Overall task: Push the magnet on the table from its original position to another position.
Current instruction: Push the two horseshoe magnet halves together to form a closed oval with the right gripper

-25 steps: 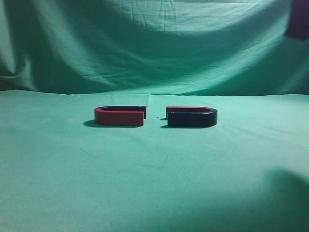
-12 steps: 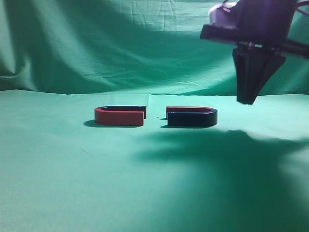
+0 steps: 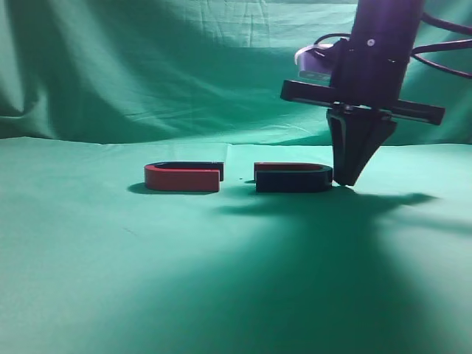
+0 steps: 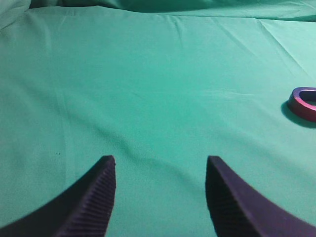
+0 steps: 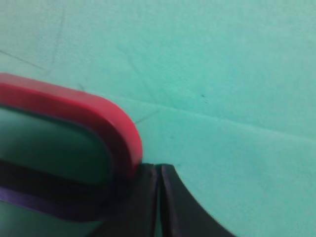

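the left gripper hovers with jaws apart over bare table cloth. mid-table, toward the far edge, the magnet lies flat; the right gripper, fingers pressed together, touches its curved right end. the second magnet sits leftward, apart.

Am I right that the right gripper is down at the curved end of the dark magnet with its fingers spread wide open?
Not quite. The right gripper is at the curved end of the dark magnet, but its fingers are closed together, not spread. The right wrist view shows only a thin seam between them.
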